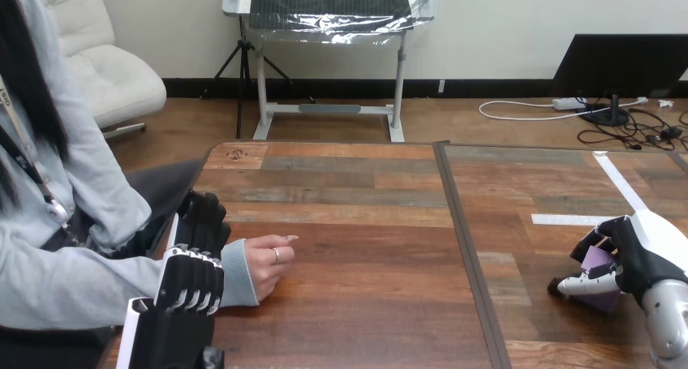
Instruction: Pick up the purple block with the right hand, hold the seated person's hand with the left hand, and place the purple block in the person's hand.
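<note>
The purple block is at the table's right, low over the wood, with my right hand shut on it; thumb and fingers wrap it and hide most of it. At the left, the person's hand rests on the table in a loose fist with nothing in it. My left hand is held up in front of the grey-sleeved wrist just behind that fist. Its fingers are open.
A dark seam runs front to back between the two tabletops, between the hands. Two white tape strips lie on the right tabletop, beyond my right hand. The person's torso and arm fill the left edge.
</note>
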### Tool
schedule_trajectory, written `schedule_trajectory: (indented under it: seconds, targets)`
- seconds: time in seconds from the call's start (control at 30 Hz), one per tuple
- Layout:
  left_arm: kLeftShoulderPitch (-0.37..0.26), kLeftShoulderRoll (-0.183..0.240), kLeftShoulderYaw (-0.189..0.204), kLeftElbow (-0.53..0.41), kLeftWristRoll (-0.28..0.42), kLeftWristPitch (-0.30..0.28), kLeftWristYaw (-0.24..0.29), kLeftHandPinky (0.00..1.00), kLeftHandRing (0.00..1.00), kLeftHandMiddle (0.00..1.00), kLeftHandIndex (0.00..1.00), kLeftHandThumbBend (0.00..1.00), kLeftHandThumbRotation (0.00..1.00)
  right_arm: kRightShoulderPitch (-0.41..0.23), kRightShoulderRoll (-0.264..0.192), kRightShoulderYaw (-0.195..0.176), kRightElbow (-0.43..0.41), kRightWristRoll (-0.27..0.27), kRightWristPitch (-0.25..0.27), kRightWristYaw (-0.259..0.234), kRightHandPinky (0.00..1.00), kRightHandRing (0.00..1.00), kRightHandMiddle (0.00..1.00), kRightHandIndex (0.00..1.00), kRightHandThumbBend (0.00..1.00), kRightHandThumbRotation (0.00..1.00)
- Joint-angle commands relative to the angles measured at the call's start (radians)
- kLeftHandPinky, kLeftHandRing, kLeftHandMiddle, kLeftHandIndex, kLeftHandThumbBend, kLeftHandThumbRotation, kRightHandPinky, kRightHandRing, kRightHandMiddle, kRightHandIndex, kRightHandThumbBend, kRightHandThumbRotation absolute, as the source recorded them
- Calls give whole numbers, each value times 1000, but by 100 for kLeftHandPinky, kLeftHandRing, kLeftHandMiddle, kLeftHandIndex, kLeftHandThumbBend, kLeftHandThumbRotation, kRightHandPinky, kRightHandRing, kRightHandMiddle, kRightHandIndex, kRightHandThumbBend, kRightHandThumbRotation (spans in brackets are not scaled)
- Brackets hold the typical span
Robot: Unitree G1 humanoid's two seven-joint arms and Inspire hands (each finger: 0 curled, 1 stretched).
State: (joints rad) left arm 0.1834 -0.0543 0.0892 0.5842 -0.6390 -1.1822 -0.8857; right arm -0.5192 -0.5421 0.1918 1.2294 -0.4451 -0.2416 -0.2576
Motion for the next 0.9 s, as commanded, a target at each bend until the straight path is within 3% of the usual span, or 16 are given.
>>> schedule_trajectory:
  seconds: [0.0, 0.47, 0.87]
  targets:
    - [-32, -31, -13, -32, 27, -18, 14, 100, 100, 100, 99, 100, 73, 3, 6, -15, -20, 24, -35, -3, 44, 49, 51, 47, 88, 0]
    - [-37, -26, -22, -28, 55, -17, 44, 100, 100, 100, 100, 99, 72, 28, 5, -49, -84, 68, -98, -10, 45, 48, 50, 48, 88, 0]
    - [-56, -19, -20, -12, 90, -43, 76, 100, 100, 100, 100, 97, 71, 76, 16, -84, -222, 118, -134, 9, 40, 45, 49, 49, 87, 0]
